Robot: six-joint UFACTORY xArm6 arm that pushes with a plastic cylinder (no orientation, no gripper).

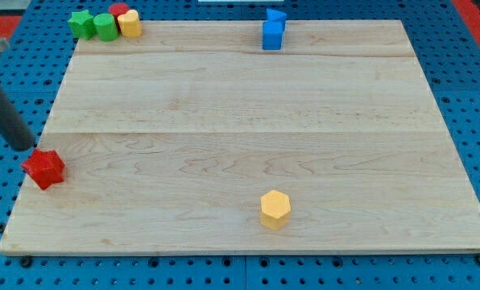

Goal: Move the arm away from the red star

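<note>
Red star (44, 168): at the view's left edge of the counter (240, 145), partly overhanging the rim, probably because it was pushed outward.
Tip (27, 148): my tip sits just above and left of the star, touching or nearly so; contact cannot be confirmed.
Gripper: none fitted; only a plain rod, holding nothing.
Other blocks: green pieces (93, 25), a red piece (118, 10) and a yellow piece (130, 23) cluster at the top left corner; blue blocks (274, 29) at top centre; yellow hexagon (275, 209) near the bottom edge.
Next move, judged: retreat up-left, off the star, so the rod does not drag it.
</note>
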